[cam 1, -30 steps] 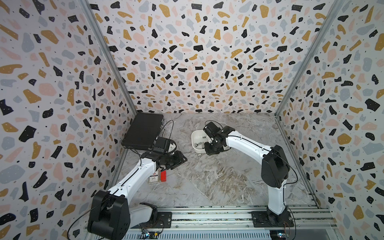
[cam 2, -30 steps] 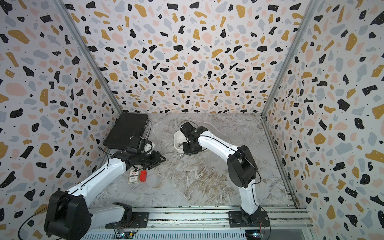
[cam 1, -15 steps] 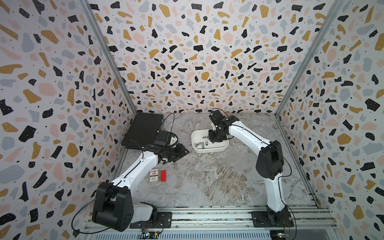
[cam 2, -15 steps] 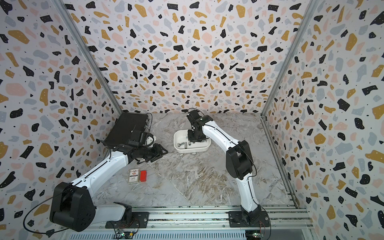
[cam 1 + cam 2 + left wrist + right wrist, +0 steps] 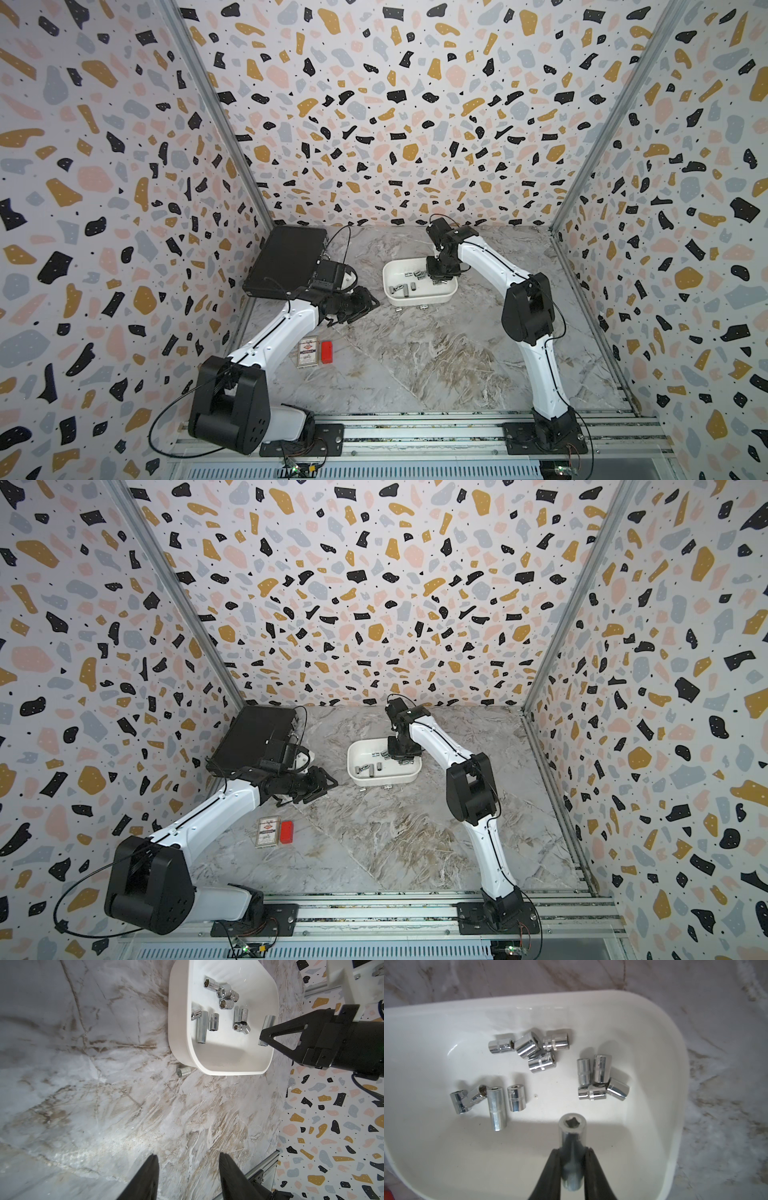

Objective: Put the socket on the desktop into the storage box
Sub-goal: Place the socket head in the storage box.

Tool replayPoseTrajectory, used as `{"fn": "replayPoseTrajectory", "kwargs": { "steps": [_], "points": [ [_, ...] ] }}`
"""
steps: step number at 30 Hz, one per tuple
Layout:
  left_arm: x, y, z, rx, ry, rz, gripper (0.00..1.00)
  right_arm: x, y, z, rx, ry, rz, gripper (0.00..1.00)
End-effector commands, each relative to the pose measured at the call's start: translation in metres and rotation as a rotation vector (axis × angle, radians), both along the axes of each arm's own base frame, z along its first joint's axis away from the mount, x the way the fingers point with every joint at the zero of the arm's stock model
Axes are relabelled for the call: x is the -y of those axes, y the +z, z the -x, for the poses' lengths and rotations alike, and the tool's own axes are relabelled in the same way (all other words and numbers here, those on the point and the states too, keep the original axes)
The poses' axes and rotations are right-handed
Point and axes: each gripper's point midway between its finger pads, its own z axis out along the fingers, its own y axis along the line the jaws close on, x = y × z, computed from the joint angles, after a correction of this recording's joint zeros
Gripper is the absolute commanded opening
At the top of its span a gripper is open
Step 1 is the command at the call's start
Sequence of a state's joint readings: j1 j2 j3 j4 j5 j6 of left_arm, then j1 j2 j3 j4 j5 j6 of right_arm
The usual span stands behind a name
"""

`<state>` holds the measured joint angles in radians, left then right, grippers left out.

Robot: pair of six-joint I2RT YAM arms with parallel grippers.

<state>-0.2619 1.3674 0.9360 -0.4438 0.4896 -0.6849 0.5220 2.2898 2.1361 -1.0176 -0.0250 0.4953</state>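
Note:
The white storage box (image 5: pixel 419 296) (image 5: pixel 384 778) sits mid-desktop (image 5: pixel 415 365) with several chrome sockets (image 5: pixel 542 1061) lying in it. My right gripper (image 5: pixel 572 1151) (image 5: pixel 441 271) hangs over the box's right part, shut on a long chrome socket (image 5: pixel 572 1136) that points down into it. In the left wrist view this gripper (image 5: pixel 265 1035) shows over the box rim (image 5: pixel 180 1022). Two small sockets (image 5: pixel 398 309) (image 5: pixel 424 307) lie on the desktop against the box's near wall; one (image 5: pixel 184 1072) shows in the left wrist view. My left gripper (image 5: pixel 188 1157) (image 5: pixel 370 301) is open and empty, left of the box.
A flat black case (image 5: pixel 286 262) leans at the back left. A card pack (image 5: pixel 307 351) and a red block (image 5: pixel 327 352) lie beside the left arm. Terrazzo walls close three sides, and a metal rail (image 5: pixel 415 432) runs along the front.
My right gripper carried the long socket from the box's near wall over its right part. My left gripper shifted a little toward the back.

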Motion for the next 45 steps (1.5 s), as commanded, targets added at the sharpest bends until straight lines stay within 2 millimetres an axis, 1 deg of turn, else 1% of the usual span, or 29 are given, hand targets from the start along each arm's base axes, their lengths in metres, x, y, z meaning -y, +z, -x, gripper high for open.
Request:
{"fn": "replayPoseTrajectory", "kwargs": {
  "steps": [1, 5, 10, 15, 28, 30, 33, 36, 45],
  "points": [
    [0.002, 0.009, -0.009, 0.038, -0.001, 0.016, 0.51, 0.016, 0.011, -0.006, 0.025, 0.006, 0.071, 0.18],
    [0.002, 0.008, -0.009, 0.037, -0.001, 0.016, 0.51, 0.027, 0.005, -0.011, 0.025, 0.006, 0.126, 0.18],
    [0.001, 0.008, -0.009, 0.036, 0.0, 0.013, 0.51, 0.035, 0.0, -0.013, 0.029, 0.009, 0.177, 0.19],
    [0.001, 0.008, -0.01, 0.035, 0.001, 0.012, 0.51, 0.039, -0.002, -0.014, 0.031, 0.016, 0.204, 0.21],
    [0.0, 0.008, -0.007, 0.033, 0.0, 0.009, 0.51, 0.039, -0.014, -0.014, 0.013, 0.019, 0.218, 0.24],
    [0.0, 0.007, -0.007, 0.032, -0.002, 0.008, 0.51, 0.038, -0.015, -0.014, 0.01, 0.017, 0.216, 0.26],
    [0.0, 0.006, -0.006, 0.03, 0.0, 0.008, 0.51, 0.038, -0.014, -0.013, 0.01, 0.011, 0.21, 0.36],
    [0.0, 0.006, -0.006, 0.032, -0.001, 0.008, 0.51, 0.04, -0.009, -0.013, 0.016, 0.007, 0.211, 0.43],
    [-0.002, 0.007, -0.005, 0.041, -0.008, -0.012, 0.51, 0.032, 0.023, -0.008, 0.06, 0.016, 0.156, 0.43]
  ]
}}
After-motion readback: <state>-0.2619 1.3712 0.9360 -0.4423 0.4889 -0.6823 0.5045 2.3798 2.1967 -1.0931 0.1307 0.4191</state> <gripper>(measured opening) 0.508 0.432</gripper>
